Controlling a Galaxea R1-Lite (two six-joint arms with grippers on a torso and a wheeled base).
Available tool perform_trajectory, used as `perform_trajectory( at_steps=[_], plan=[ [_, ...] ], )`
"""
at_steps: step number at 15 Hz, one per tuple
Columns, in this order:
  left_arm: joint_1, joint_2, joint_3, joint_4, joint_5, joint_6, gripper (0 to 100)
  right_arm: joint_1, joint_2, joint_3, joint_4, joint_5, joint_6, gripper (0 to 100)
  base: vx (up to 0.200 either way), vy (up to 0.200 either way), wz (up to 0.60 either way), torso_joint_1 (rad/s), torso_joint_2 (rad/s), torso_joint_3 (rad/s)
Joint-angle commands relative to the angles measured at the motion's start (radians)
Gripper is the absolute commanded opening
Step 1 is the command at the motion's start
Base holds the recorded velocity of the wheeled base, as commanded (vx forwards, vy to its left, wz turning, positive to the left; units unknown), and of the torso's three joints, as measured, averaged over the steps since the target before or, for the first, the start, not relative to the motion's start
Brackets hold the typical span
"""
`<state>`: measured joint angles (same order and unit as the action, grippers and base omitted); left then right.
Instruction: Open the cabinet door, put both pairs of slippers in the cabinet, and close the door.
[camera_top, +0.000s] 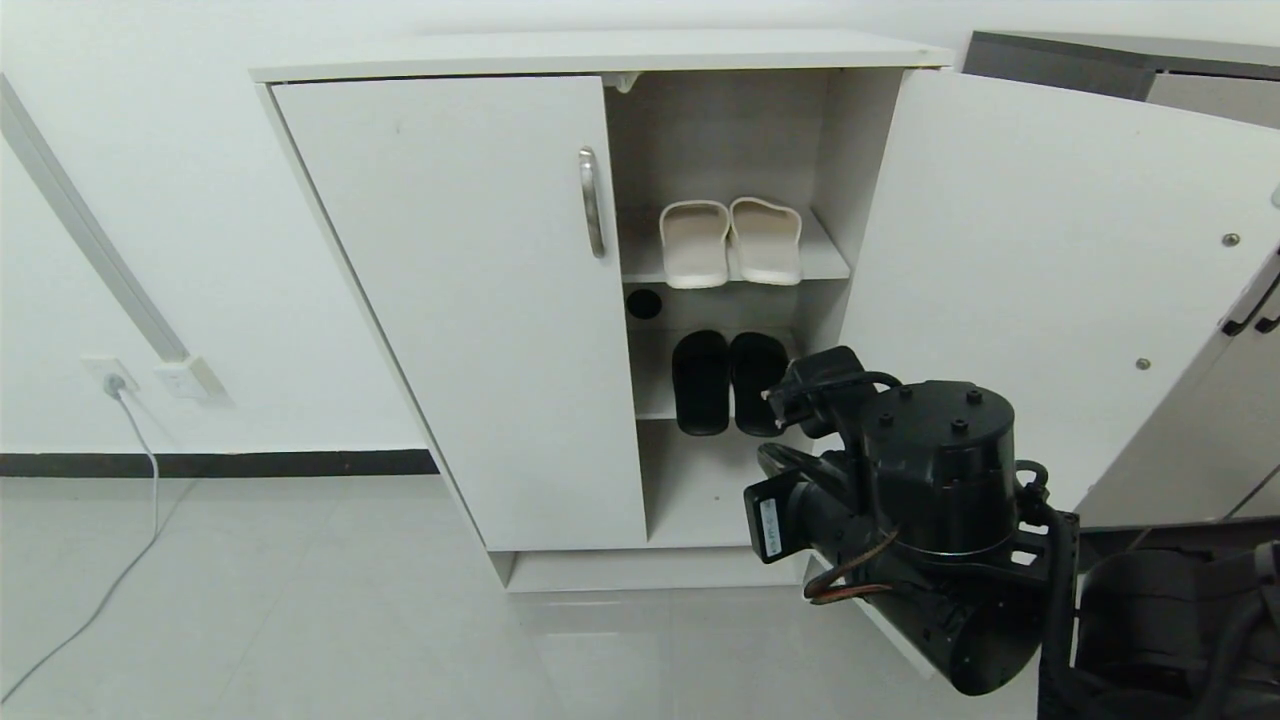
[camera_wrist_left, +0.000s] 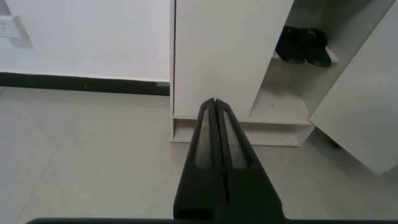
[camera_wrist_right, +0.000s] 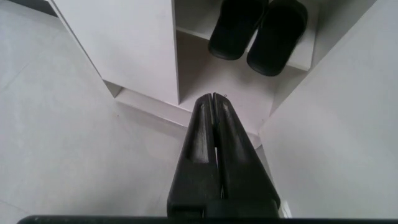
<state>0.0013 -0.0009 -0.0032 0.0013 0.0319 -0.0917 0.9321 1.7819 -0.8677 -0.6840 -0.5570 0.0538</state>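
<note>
White cabinet (camera_top: 450, 300) with its right door (camera_top: 1050, 280) swung open toward 3 o'clock. White slippers (camera_top: 730, 242) sit on the upper shelf (camera_top: 640, 265). Black slippers (camera_top: 728, 382) sit on the lower shelf (camera_top: 652, 395), at 6 o'clock from them. Right pincer (camera_wrist_right: 214, 124) and left pincer (camera_wrist_left: 214, 130) are both pressed closed, holding nothing.

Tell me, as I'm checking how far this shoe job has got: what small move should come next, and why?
Probably draw the right gripper, shut and empty, back toward the open door to swing it closed. The white slippers lie on the upper shelf and the black slippers on the shelf below, so only closing seems left.
</note>
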Motion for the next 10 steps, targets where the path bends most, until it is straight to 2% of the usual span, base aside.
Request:
perform_trajectory(
  at_steps=[1,10],
  plan=[
    [0.0,0.001,0.0,0.0,0.0,-0.002,0,-0.001,0.005,0.002,0.0,0.002,0.0,0,0.0,0.0,0.0,0.0,0.0,0.0],
    [0.0,0.001,0.0,-0.001,0.0,0.0,0,-0.009,0.013,0.018,-0.035,0.023,-0.014,0,0.0,0.0,0.0,0.0,0.0,0.0]
  ],
)
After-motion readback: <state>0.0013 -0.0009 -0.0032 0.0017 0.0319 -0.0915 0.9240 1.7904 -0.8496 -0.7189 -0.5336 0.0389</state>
